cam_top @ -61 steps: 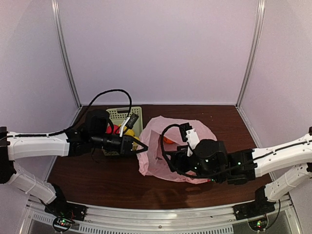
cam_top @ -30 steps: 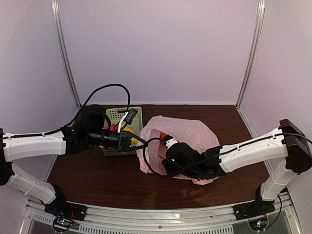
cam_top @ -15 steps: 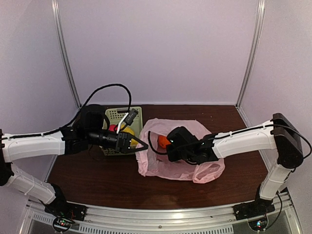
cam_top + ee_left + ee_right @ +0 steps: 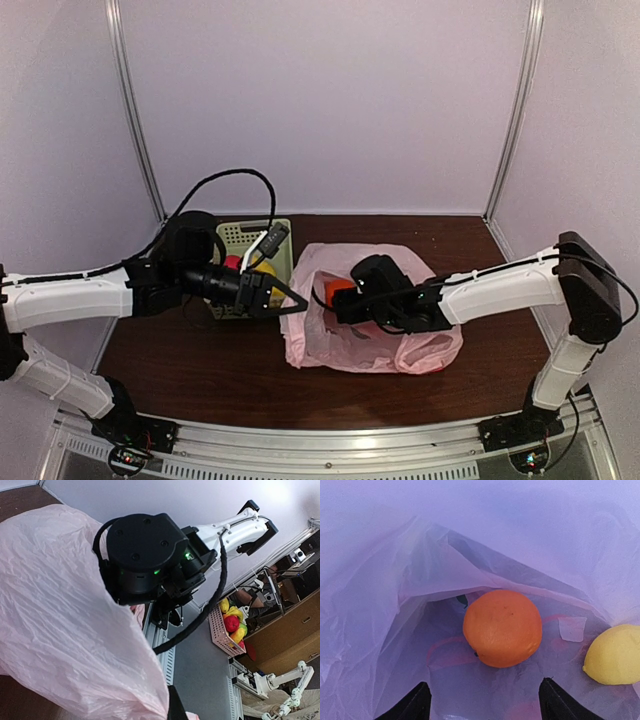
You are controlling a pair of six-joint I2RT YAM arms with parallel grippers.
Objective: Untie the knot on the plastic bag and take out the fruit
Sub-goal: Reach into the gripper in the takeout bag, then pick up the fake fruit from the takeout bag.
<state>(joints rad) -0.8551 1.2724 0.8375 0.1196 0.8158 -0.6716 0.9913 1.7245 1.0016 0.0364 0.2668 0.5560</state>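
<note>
The pink plastic bag [image 4: 400,345] lies open at mid-table, its mouth facing up. My left gripper [image 4: 297,301] is shut on the bag's left rim and holds it up; in the left wrist view pink film [image 4: 70,630] wraps around one dark finger [image 4: 175,707]. My right gripper [image 4: 485,707] is inside the bag, open, with nothing between its fingers. An orange fruit [image 4: 502,627] lies just ahead of the fingertips, apart from them. A yellow fruit [image 4: 615,655] rests to its right. From above, the orange fruit [image 4: 331,290] shows at the bag's mouth.
A pale green slotted basket [image 4: 240,236] stands behind my left wrist, holding a red fruit [image 4: 232,263] and a yellow one [image 4: 266,268]. White booth walls close the back and both sides. My right forearm [image 4: 490,290] crosses above the bag.
My right gripper has swung down into the bag's mouth towards the orange fruit, and its jaws have widened. My left gripper keeps hold of the rim.
</note>
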